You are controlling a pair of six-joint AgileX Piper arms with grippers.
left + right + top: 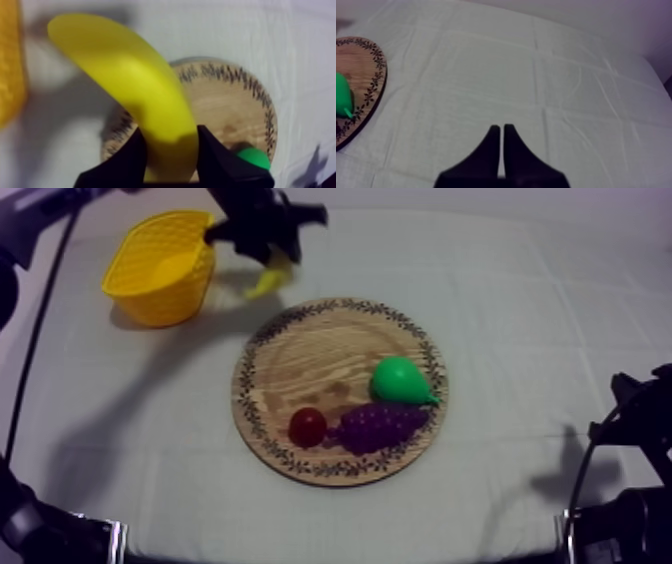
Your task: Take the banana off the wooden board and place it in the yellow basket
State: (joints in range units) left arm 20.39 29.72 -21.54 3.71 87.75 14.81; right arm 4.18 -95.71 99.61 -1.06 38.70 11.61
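Overhead, my left pincer (270, 260) is hovering between the yellow basket (160, 268) and the wooden board (300, 358), grasping the banana (268, 282), which is hanging under its fingers just beside the basket's rim, off the board where the pear (398, 380), the grapes (378, 426) and the small red fruit (307, 426) are lying. From the left wrist, those fingers are clamping one end of the banana, the rest curving toward the basket. From the right wrist, my right pincer (501, 131) is sitting clenched on nothing over the table (561, 75).
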